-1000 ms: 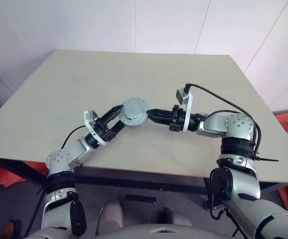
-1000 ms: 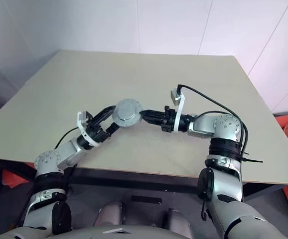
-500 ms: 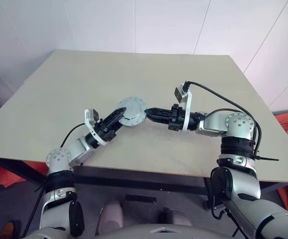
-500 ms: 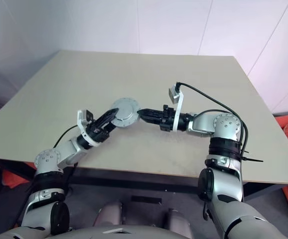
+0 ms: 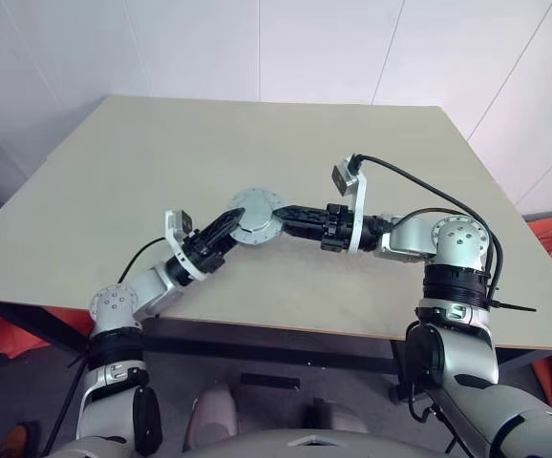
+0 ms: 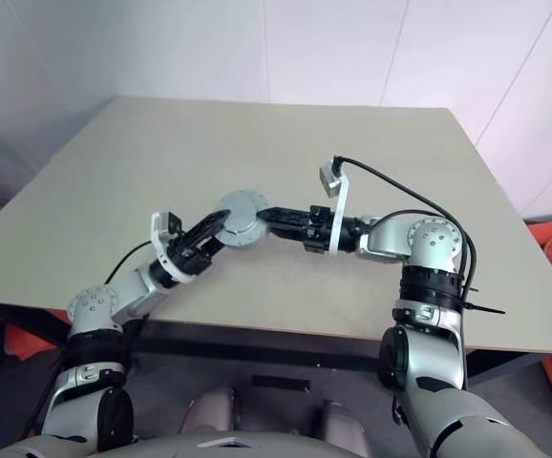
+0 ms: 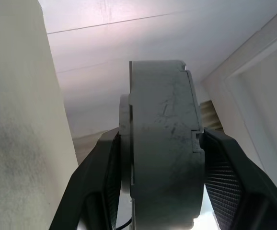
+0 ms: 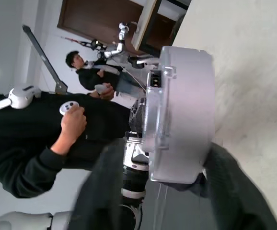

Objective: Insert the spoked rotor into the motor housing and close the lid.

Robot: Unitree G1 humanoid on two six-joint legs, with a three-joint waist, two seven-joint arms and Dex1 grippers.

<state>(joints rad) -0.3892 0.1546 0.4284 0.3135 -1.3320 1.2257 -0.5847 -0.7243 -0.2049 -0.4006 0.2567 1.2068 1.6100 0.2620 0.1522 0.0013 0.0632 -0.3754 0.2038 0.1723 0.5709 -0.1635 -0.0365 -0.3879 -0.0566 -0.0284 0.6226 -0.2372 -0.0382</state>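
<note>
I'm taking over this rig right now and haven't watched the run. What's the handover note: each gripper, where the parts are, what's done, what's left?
Left gripper: jaws shut on the motor housing, held edge-on above the table.
Right gripper: jaws straddle the housing's opposite rim; the right wrist view shows gaps beside both fingers, so it looks open rather than gripping.
Parts: the lid lies closed against the housing. The spoked rotor cannot be seen, presumably inside.
Done: the lid appears shut.
Left: confirm the lid is fully seated, then set the assembly down on the table.
</note>
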